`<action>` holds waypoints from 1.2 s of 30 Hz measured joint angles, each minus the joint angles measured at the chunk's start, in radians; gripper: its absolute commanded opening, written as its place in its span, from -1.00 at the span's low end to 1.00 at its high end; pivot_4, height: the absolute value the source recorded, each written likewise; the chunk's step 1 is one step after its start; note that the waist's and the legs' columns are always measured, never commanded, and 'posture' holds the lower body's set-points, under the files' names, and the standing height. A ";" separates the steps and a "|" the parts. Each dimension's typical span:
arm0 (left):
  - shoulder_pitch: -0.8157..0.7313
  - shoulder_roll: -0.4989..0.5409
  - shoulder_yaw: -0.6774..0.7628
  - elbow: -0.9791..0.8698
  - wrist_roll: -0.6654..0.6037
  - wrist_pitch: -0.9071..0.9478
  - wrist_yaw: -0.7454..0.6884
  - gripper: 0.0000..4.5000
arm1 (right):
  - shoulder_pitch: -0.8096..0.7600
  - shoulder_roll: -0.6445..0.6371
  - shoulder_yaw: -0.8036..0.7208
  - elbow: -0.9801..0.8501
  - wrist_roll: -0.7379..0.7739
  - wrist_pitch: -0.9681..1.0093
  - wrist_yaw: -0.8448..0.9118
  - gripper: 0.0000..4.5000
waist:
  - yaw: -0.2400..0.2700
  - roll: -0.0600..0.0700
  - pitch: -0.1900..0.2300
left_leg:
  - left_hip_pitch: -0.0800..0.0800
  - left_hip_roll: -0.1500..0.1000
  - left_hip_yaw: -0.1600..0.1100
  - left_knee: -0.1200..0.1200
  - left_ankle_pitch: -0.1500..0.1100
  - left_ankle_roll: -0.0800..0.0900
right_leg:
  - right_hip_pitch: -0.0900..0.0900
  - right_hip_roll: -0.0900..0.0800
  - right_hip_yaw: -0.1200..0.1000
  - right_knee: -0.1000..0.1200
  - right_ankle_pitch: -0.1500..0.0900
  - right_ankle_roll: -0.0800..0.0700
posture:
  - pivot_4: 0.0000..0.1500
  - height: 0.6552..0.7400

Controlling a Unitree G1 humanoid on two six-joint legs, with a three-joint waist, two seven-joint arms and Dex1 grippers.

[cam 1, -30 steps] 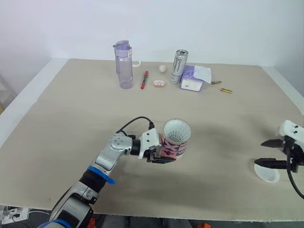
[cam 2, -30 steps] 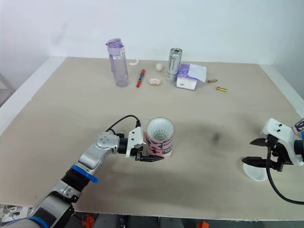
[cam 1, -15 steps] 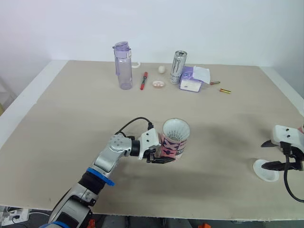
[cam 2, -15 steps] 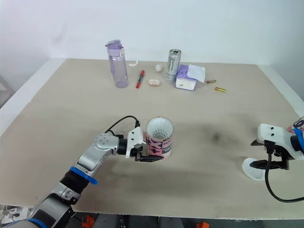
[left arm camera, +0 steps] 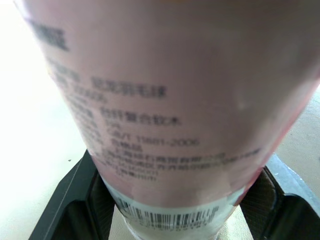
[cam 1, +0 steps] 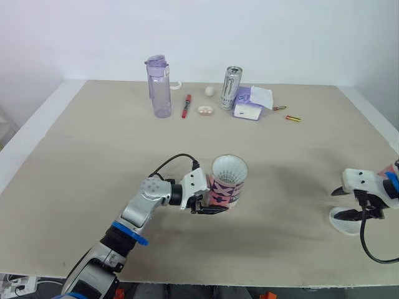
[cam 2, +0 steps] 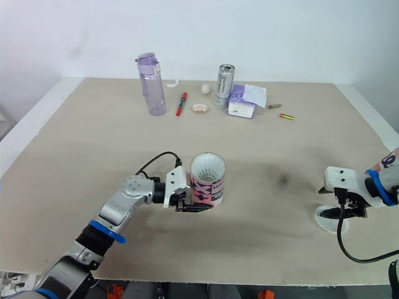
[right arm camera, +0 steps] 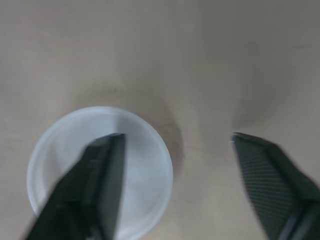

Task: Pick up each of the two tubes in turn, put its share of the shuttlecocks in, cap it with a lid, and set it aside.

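Left eye view: left tool point(cam 1: 215, 202) clamps the upright pink tube point(cam 1: 225, 190); right tool point(right arm camera: 177, 137) half open over the white lid point(right arm camera: 145, 170).

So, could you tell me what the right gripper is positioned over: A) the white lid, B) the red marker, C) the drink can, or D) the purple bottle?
A: the right gripper is open, with one finger over the white lid.
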 measured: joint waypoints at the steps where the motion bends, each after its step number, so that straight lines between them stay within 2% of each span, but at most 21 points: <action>1: 0.000 0.000 0.000 -0.001 -0.001 0.004 0.001 0.31 | -0.002 0.001 0.000 0.010 0.000 -0.005 0.005 -0.46 | 0.000 0.000 0.000 | 0.000 0.000 0.000 0.000 0.000 0.000 | 0.000 0.000 0.000 0.000 0.000 0.000 | 1.00 1.00; 2: 0.000 0.000 0.000 -0.001 -0.001 0.005 0.001 0.31 | -0.002 0.001 0.000 0.015 0.000 -0.007 0.006 -0.62 | -0.001 0.000 0.000 | 0.000 0.000 0.000 0.000 0.000 0.000 | 0.000 0.000 0.000 0.000 0.000 0.000 | 1.00 1.00; 3: 0.000 0.001 0.001 -0.001 -0.002 0.006 0.001 0.31 | -0.002 0.001 0.000 0.016 0.000 -0.010 0.009 -0.90 | -0.002 0.000 0.000 | 0.000 0.000 0.000 0.000 0.000 0.000 | 0.000 0.000 0.000 0.000 0.000 0.000 | 1.00 1.00; 4: 0.000 0.001 0.001 -0.001 -0.002 0.007 0.001 0.31 | -0.002 0.001 0.000 0.016 0.000 -0.011 0.010 -0.97 | -0.003 0.000 0.000 | 0.000 0.000 0.000 0.000 0.000 0.000 | 0.000 0.000 0.000 0.000 0.000 0.000 | 1.00 1.00; 15: -0.002 0.004 0.001 0.000 -0.002 0.006 -0.002 0.31 | 0.031 0.000 -0.015 -0.010 0.035 0.007 0.016 -0.97 | -0.005 0.000 0.000 | 0.000 -0.001 0.000 0.000 0.000 0.000 | 0.001 0.000 0.000 0.000 0.000 0.000 | 1.00 1.00; 20: -0.003 0.008 0.001 0.000 -0.002 0.006 -0.002 0.31 | 0.065 0.000 -0.039 -0.150 0.098 0.086 0.029 -0.97 | -0.008 0.000 0.000 | 0.001 0.000 0.000 0.000 0.000 0.000 | 0.001 0.000 0.000 0.000 0.000 0.000 | 1.00 1.00; 22: -0.005 0.011 0.002 0.001 -0.002 0.005 -0.004 0.31 | 0.071 -0.003 -0.052 -0.281 0.148 0.168 0.034 -0.97 | -0.008 0.000 0.000 | 0.002 0.000 -0.001 0.000 0.000 0.000 | 0.001 0.000 0.001 0.000 0.000 0.000 | 1.00 1.00; 23: -0.006 0.011 0.002 0.003 -0.002 0.004 -0.006 0.31 | 0.054 -0.013 -0.052 -0.426 0.200 0.265 0.035 -0.97 | -0.008 0.000 0.000 | 0.002 0.000 -0.002 -0.001 0.000 0.000 | 0.001 0.000 0.001 0.000 0.000 0.000 | 1.00 1.00; 26: -0.008 0.010 0.001 0.005 -0.002 0.002 -0.010 0.31 | 0.015 -0.025 -0.051 -0.549 0.242 0.345 0.036 -0.97 | -0.008 0.000 0.000 | 0.001 0.000 -0.003 -0.001 0.000 0.000 | 0.000 -0.001 0.001 0.000 0.000 0.001 | 1.00 1.00; 30: -0.021 0.005 0.000 0.026 -0.001 -0.010 -0.022 0.31 | -0.196 -0.011 -0.013 -0.792 0.337 0.545 0.037 -0.97 | -0.008 0.001 0.000 | 0.001 0.000 -0.003 -0.003 0.000 0.000 | -0.001 -0.001 -0.001 0.000 -0.001 0.000 | 1.00 1.00; 36: -0.032 -0.002 -0.010 0.040 -0.002 -0.022 -0.024 0.31 | -0.408 0.076 0.067 -0.912 0.433 0.707 0.038 -0.97 | -0.002 0.000 0.001 | -0.002 0.001 -0.004 -0.005 0.000 0.000 | -0.002 -0.004 -0.004 -0.006 -0.001 -0.001 | 1.00 1.00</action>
